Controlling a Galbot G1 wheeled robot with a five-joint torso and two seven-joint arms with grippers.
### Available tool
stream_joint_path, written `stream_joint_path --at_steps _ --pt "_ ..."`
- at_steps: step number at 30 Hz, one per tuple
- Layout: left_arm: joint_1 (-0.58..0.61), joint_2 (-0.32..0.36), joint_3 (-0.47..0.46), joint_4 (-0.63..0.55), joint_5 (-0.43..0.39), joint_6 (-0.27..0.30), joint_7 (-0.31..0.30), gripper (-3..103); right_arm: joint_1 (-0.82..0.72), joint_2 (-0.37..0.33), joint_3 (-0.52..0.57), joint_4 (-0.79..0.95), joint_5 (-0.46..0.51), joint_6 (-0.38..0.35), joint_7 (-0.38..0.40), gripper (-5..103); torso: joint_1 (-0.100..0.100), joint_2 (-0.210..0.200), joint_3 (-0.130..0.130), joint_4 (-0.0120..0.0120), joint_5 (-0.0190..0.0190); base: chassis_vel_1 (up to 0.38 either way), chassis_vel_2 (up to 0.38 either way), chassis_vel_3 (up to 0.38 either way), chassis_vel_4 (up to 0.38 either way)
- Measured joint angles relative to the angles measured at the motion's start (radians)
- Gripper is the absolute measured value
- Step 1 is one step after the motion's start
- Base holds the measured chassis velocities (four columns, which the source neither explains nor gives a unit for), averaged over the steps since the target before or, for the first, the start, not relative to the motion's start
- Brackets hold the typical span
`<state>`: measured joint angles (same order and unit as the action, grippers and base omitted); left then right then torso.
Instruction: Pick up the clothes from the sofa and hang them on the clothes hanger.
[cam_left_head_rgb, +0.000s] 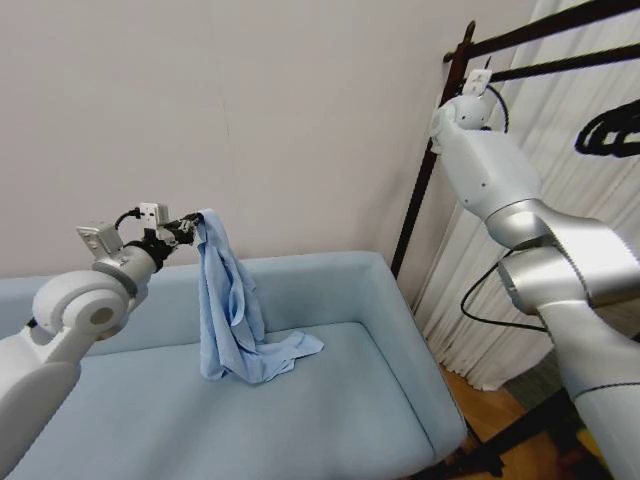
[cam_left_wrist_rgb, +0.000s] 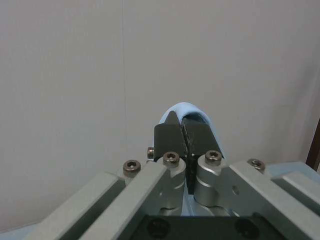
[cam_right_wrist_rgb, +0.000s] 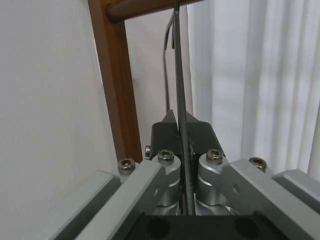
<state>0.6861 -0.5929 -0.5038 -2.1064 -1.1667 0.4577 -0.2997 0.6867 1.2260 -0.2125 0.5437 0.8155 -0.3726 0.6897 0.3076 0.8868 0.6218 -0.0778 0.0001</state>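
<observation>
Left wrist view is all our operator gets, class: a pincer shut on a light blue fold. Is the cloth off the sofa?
Observer: No. The light blue cloth garment hangs from the left pincer, its lower end lying on the pale blue sofa seat.
Operator: Where is the other arm?
Observer: The right pincer is up beside the dark wooden clothes rack.
Operator: Holding anything?
Observer: It is shut on a thin dark wire hanger.

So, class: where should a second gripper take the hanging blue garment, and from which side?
Probably the bunched vertical fold just below the left gripper, approached from the robot's right: the blue garment hangs free there, while its tail lies flat on the sofa.
</observation>
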Motion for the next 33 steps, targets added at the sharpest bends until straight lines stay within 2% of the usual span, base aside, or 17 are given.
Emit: stream_joint_path --at_steps 12,23,33 --pt "0.007 -0.016 -0.005 0.001 0.015 -0.003 0.0 0 -0.033 -0.017 -0.016 0.069 -0.023 0.001 0.059 2 0.0 0.0 0.0 -0.0001 -0.0001 0.0 0.0 0.0 0.0" --pt "0.012 -0.024 -0.007 0.003 0.024 -0.004 -0.002 0 -0.065 -0.046 -0.024 0.128 0.036 -0.017 0.065 2 0.0 0.0 0.0 -0.0001 -0.0003 0.0 0.0 0.0 0.0" --pt "0.03 -0.03 -0.017 -0.006 0.031 -0.005 -0.005 0 -0.079 -0.05 -0.026 0.134 0.01 0.005 0.066 2 0.0 0.0 0.0 -0.0001 -0.0001 0.0 0.0 0.0 0.0"
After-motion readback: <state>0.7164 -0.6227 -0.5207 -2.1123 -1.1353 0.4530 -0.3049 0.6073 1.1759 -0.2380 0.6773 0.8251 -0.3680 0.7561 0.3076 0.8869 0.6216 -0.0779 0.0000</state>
